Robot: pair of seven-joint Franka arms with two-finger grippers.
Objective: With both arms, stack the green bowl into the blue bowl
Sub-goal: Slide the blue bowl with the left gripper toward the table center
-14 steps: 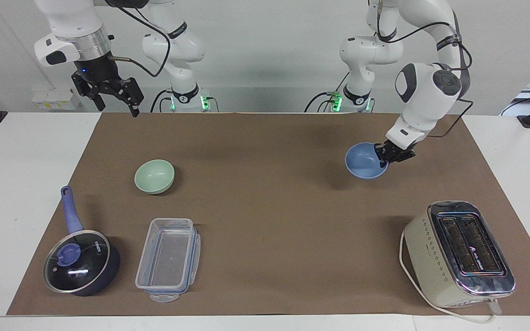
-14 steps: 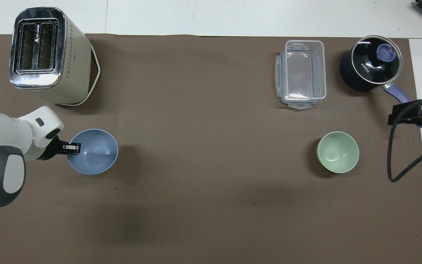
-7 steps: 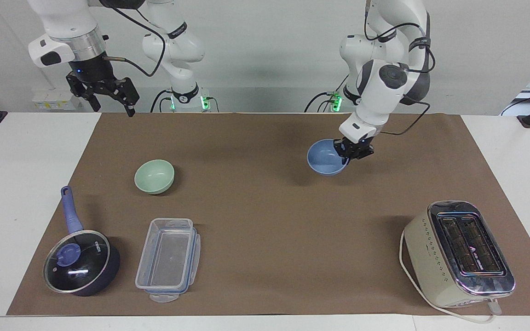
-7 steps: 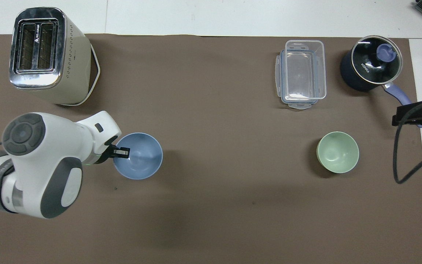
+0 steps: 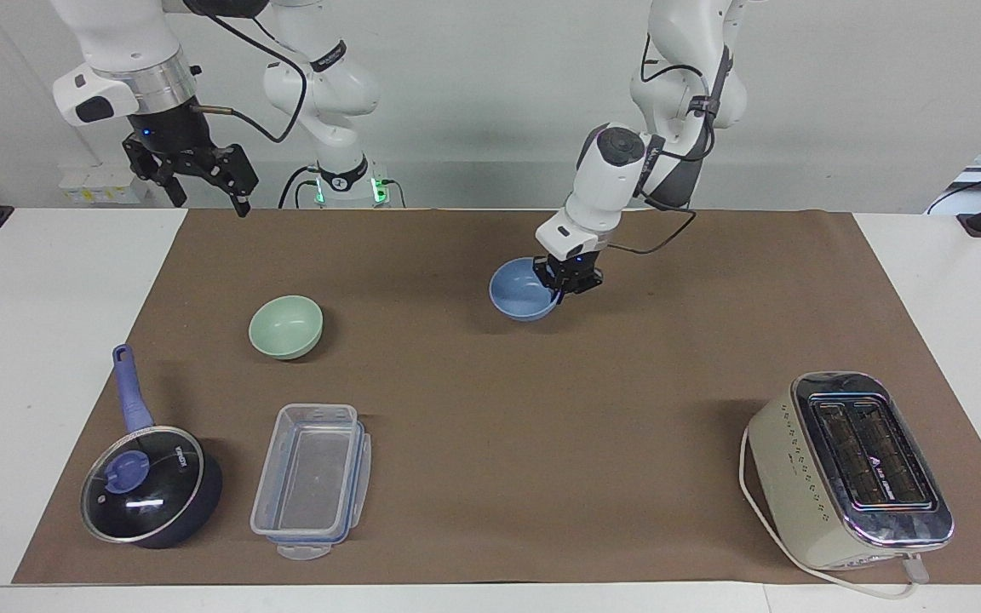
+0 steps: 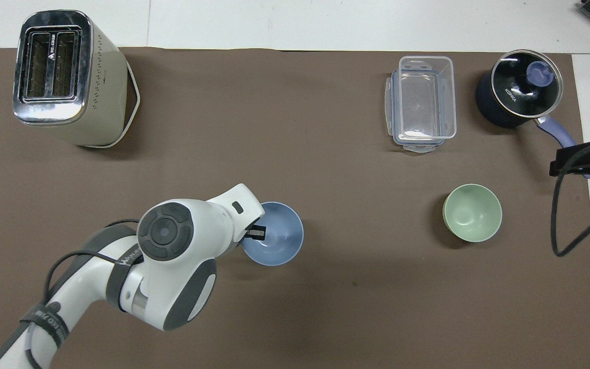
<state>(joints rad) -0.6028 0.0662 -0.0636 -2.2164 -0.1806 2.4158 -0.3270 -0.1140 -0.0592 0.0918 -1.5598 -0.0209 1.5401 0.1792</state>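
Fingers (image 5: 555,294) of the left gripper (image 5: 560,291) are pinched on the rim of the blue bowl (image 5: 522,292), at the side toward the left arm's end of the table. From the facing camera the bowl hangs upright just above the brown mat (image 5: 490,409), over its middle, casting a shadow under itself. The right gripper (image 5: 205,189) waits high over the mat's side at the right arm's end, its fingers spread and holding nothing. The green bowl (image 5: 286,325) sits upright on the mat toward the right arm's end, well apart from the blue one. Farther from the robots than the green bowl lie a clear plastic box (image 5: 312,481) and, beside it, a dark lidded saucepan (image 5: 150,485). A toaster (image 5: 848,468) stands toward the left arm's end.

From the overhead camera the left gripper (image 6: 255,233) grips the blue bowl (image 6: 277,241) by its rim, and the green bowl (image 6: 472,212) lies empty, nearer the robots than the plastic box (image 6: 422,102). Only part of the right gripper (image 6: 582,161) shows at the edge, beside the saucepan (image 6: 520,89) handle.
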